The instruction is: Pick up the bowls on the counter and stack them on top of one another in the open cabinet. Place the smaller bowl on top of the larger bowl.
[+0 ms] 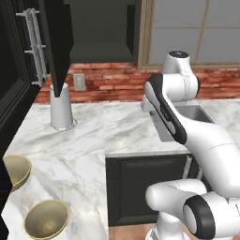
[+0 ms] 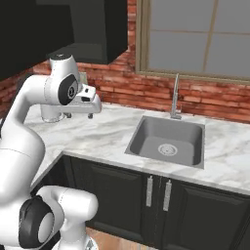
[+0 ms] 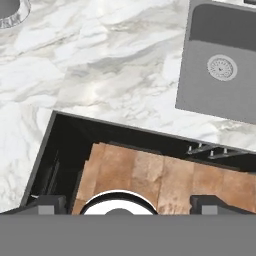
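Observation:
Two olive-gold bowls sit on the white marble counter (image 1: 93,140) at the lower left of the left base view. The nearer bowl (image 1: 47,219) shows whole; the farther bowl (image 1: 14,171) is partly cut off by a black panel. High above them the cabinet (image 1: 101,28) stands open with a bare grey inside, its flat black door (image 1: 58,42) swung out. My gripper (image 2: 78,115) hangs over the counter left of the sink, pointing down. In the hand view its fingertips (image 3: 47,204) stand wide apart, and my gripper (image 3: 129,204) is open and holds nothing.
A white canister (image 1: 62,108) stands on the counter under the cabinet door. The steel sink (image 2: 168,141) with its tap (image 2: 175,100) lies to the right. Black base units (image 1: 145,187) sit below the counter edge, over a wooden floor (image 3: 150,175).

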Robot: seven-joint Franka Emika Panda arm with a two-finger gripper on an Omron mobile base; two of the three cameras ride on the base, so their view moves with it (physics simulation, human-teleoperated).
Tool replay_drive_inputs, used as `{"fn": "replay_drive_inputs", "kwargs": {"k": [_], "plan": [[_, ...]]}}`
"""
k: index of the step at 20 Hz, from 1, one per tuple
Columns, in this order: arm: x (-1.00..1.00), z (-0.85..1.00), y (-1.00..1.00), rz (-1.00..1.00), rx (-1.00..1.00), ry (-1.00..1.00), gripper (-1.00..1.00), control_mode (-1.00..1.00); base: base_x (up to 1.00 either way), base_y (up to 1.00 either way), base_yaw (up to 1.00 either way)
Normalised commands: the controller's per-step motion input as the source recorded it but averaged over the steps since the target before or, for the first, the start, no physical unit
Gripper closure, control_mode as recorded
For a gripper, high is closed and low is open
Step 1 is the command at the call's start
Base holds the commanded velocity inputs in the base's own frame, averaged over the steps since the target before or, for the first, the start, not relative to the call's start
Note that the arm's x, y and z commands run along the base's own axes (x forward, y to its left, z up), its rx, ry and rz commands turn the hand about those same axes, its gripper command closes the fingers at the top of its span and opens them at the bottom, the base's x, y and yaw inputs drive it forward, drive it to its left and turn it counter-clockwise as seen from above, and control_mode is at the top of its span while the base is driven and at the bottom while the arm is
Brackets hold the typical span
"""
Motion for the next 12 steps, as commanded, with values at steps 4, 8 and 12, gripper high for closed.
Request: {"fn": "replay_drive_inputs", "kwargs": {"k": [4, 8, 12], "plan": [[0.0, 0.0, 0.0, 0.0, 0.0, 0.0, -1.0, 1.0, -0.37, -0.43, 0.24], [0.0, 0.0, 0.0, 0.0, 0.0, 0.0, -1.0, 1.0, -0.02, -0.36, 0.34], [0.0, 0.0, 0.0, 0.0, 0.0, 0.0, -1.0, 1.0, 0.0, -0.15, 0.39]]}}
